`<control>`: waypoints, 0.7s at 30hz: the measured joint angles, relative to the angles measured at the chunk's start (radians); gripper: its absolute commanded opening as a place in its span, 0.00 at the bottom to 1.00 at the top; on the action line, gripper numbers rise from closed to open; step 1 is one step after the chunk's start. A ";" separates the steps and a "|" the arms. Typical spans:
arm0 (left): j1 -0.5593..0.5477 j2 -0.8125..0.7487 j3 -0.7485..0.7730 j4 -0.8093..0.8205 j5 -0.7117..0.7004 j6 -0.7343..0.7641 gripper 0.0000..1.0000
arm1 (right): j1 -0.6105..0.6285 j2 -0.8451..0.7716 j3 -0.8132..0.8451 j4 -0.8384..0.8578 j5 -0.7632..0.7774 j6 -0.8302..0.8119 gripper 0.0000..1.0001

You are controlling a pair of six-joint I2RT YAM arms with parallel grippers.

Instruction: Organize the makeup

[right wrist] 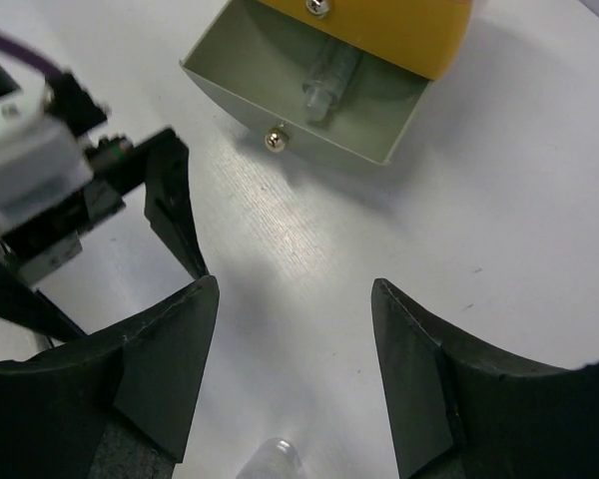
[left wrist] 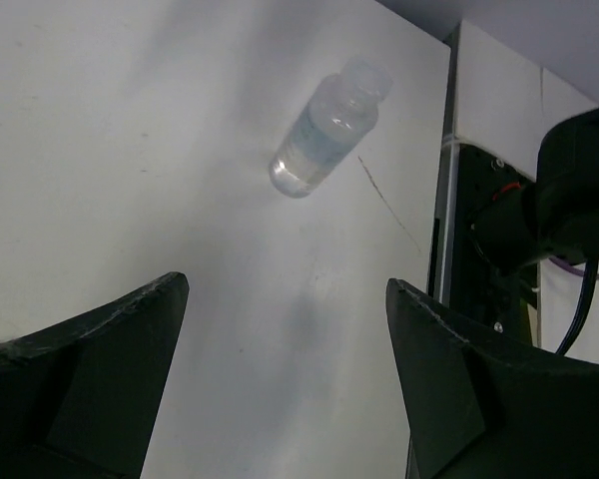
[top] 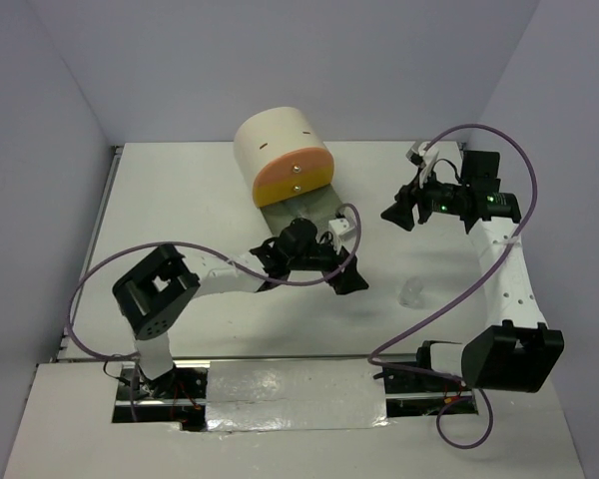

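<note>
A round clear bottle point(left wrist: 324, 130) (pale cap, glossy sides) rests on the matte white table point(left wrist: 130, 150), right of centre. A second bottle point(right wrist: 329, 78) lies in the open, dull grey drawer point(right wrist: 242, 62). The left hand point(left wrist: 288, 289) and right hand point(right wrist: 295, 289) are spread wide, holding nothing.

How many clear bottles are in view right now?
2. One bottle is on the table, ahead of the open left gripper. The other is in the open drawer. More may be hidden from view.
</note>
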 measured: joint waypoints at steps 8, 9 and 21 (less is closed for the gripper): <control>-0.119 0.150 -0.035 0.250 -0.053 0.056 0.94 | -0.045 -0.042 -0.008 -0.016 -0.002 0.008 0.72; -0.127 0.175 -0.034 0.282 -0.067 0.061 0.94 | -0.048 -0.049 -0.008 -0.016 -0.002 0.010 0.72; -0.163 0.409 0.112 0.443 -0.147 0.076 0.94 | -0.086 -0.063 -0.006 -0.013 -0.012 0.045 0.73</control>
